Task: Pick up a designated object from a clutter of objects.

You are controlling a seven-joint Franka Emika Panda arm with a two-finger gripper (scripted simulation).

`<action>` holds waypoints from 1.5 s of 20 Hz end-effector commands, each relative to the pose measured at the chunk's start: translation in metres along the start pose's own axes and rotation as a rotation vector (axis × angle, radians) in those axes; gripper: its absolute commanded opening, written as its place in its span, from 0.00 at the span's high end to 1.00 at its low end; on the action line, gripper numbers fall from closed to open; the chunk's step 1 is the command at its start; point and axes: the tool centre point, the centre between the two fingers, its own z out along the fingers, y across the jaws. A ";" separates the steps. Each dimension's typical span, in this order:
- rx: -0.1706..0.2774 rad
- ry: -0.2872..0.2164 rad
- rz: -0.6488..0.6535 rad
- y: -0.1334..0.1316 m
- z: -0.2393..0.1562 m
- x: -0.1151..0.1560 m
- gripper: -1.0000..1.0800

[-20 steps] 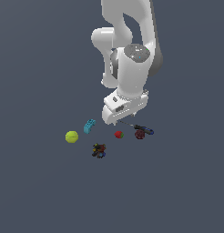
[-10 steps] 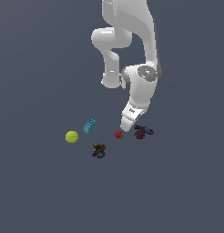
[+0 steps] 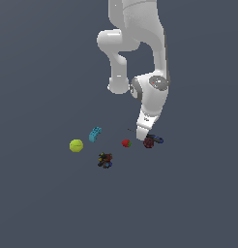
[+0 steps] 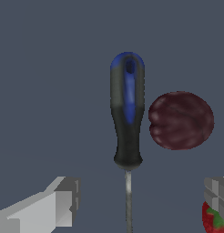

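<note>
The screwdriver (image 4: pixel 127 118) lies flat, with a black handle ending in blue and a thin shaft (image 4: pixel 128 200). In the exterior view its black and blue handle (image 3: pixel 158 140) shows past the arm. My gripper (image 4: pixel 140 200) is open, with one finger (image 4: pixel 59 205) on each side of the shaft and not touching it. In the exterior view the gripper (image 3: pixel 141 134) is low over the floor. The dark red berry (image 4: pixel 180 120) sits right beside the handle and also shows in the exterior view (image 3: pixel 148 143). The red strawberry (image 4: pixel 213 219) is next to the other finger (image 4: pixel 217 191).
In the exterior view the strawberry (image 3: pixel 126 143) lies just to the left of the gripper. Further left are the cyan curved block (image 3: pixel 95 134) and the yellow-green ball (image 3: pixel 76 145). The dark multicoloured lump (image 3: pixel 105 160) is nearer the camera.
The arm has swung to the exterior view's right and come down. The gripper was above the clutter and is now low over the screwdriver by the berry.
</note>
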 end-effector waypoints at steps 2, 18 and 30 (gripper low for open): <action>0.001 0.002 -0.017 -0.003 0.003 0.001 0.04; 0.001 0.002 -0.017 -0.004 0.045 0.000 0.04; 0.000 0.002 -0.018 -0.004 0.051 0.000 1.00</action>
